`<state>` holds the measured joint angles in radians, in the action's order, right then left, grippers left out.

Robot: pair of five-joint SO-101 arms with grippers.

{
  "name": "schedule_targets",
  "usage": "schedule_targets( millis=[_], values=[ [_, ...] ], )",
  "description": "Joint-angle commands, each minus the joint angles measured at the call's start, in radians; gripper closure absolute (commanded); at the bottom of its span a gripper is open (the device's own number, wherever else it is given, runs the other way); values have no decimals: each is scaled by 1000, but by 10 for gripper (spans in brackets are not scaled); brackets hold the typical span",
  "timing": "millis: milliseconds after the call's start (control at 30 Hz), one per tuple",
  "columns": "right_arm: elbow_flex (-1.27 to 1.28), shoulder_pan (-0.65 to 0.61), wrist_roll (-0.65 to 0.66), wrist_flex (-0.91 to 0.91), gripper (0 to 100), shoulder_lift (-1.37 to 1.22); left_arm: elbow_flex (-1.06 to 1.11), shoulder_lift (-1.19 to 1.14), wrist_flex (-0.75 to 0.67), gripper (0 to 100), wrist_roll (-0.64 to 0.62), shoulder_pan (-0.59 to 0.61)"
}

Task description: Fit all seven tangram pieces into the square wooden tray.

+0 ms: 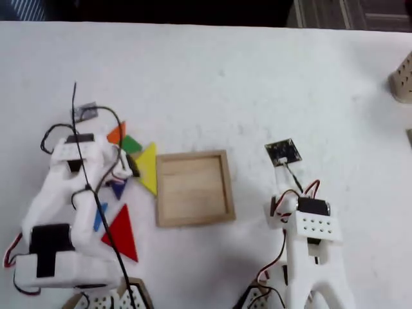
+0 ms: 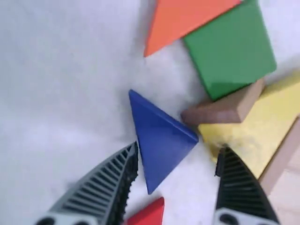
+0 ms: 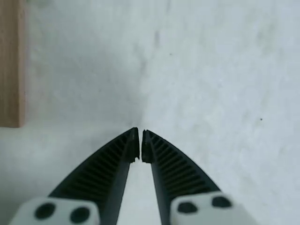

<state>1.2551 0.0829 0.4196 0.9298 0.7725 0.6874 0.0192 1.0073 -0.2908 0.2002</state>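
My left gripper (image 2: pixel 178 152) is open and low over the table, one finger on each side of a blue triangle (image 2: pixel 161 138). Beyond it lie an orange triangle (image 2: pixel 187 18), a green square (image 2: pixel 229 51), a brown piece (image 2: pixel 222 110) and a yellow triangle (image 2: pixel 258 133) beside the tray edge (image 2: pixel 286 164). A red triangle's tip (image 2: pixel 147 213) pokes in near the fingers. From above, the square wooden tray (image 1: pixel 193 188) holds no pieces, and the red triangle (image 1: pixel 121 233) and another blue piece (image 1: pixel 100 215) lie left of it. My right gripper (image 3: pixel 140 136) is shut on nothing over bare table, near the tray's wall (image 3: pixel 11 61).
The left arm (image 1: pixel 71 193) covers part of the piece cluster. Right of the tray stands the right arm (image 1: pixel 309 225). A pale perforated object (image 1: pixel 402 77) sits at the far right edge. White tabletop stretches behind the tray.
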Motion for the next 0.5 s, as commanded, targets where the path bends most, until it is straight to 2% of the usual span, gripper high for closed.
schedule_targets(
  millis=[0,200,367,467],
  values=[
    [-5,10,12,-12,981,27,-138,-143,21,744,-41,64],
    [-5,10,12,-10,981,27,-275,-275,155,745,-32,88],
    [-5,10,12,-10,981,27,-258,-229,160,745,48,85],
    [-5,10,12,-12,981,27,-176,-150,101,742,72,74]
  ],
)
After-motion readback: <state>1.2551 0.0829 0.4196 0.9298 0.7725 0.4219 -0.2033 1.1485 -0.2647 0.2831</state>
